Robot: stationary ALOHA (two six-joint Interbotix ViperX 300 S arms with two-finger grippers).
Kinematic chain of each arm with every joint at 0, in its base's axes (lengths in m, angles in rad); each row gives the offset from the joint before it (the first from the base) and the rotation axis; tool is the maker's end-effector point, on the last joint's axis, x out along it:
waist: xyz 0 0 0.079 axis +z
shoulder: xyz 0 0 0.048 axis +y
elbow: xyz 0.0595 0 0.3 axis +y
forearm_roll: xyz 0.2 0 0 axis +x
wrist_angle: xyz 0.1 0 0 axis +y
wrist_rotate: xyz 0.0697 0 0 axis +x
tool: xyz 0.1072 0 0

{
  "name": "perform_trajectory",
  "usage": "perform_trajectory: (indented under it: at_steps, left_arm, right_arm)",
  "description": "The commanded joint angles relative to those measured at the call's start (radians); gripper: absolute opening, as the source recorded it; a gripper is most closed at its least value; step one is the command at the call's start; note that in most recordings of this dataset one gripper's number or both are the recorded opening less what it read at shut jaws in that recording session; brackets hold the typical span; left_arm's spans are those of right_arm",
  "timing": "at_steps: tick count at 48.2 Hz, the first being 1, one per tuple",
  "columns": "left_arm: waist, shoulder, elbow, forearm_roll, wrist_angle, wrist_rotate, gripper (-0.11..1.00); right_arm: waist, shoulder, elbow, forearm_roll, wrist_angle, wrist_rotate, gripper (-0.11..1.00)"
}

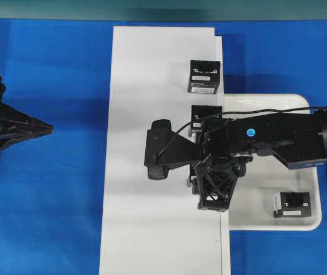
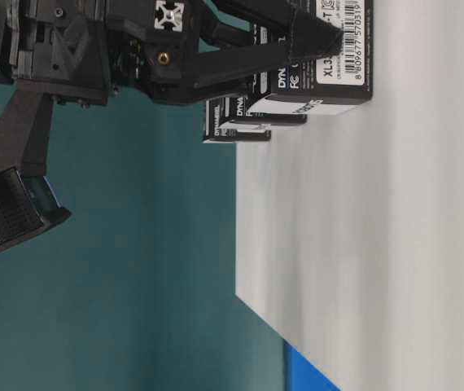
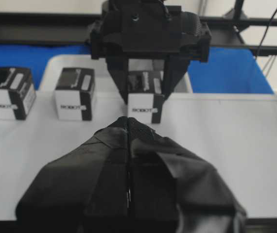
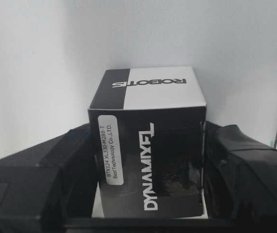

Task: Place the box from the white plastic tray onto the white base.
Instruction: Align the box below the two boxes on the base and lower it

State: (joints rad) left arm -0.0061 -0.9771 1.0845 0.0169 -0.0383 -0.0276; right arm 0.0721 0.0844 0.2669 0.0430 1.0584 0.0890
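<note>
Box [image 4: 148, 150] between right hand [image 4: 148, 194] fingers.

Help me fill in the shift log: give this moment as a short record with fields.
right claw: closed around the held box, over the tray-side edge of the white base
held box: upright; cannot tell whether it rests on the base
left claw: shut, holding nothing, off the base
others on base: far box and middle box, along the same edge
white plastic tray: holds one tray box, at a corner
</note>
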Motion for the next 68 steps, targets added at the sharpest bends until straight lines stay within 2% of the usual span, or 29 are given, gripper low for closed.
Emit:
perform_trajectory:
  at_steps: [1,27,30,37,41,51,68]
  left_arm:
    - [0.003,0.008,-0.026,0.002,-0.005,-0.002,-0.07]
    - [0.003,0.006,-0.025,0.002,-0.005,-0.002,-0.07]
    - [0.003,0.006,-0.025,0.002,-0.005,-0.002,-0.07]
    - [0.003,0.006,-0.026,0.002,-0.005,-0.002,-0.07]
    - [0.003,0.006,-0.025,0.002,-0.005,-0.002,-0.07]
    - [0.003,0.006,-0.026,0.002,-0.005,-0.002,-0.07]
    - [0.003,0.008,-0.025,0.002,-0.003,-0.003,-0.07]
  right_arm:
    - [-0.003,0.011,-0.002,-0.005,-0.005,-0.003,0.58]
    - [-0.02,0.011,0.0,-0.005,-0.005,-0.005,0.59]
    - [-0.02,0.009,0.002,-0.005,-0.008,-0.014,0.64]
    - [-0.02,0.002,0.02,-0.005,-0.012,-0.026,0.92]
    - [-0.02,-0.005,0.032,-0.005,-0.021,-0.048,0.99]
    - [-0.018,-0.014,0.044,-0.003,-0.071,-0.057,0.99]
    - [-0.02,-0.037,0.044,0.0,-0.075,-0.054,0.99]
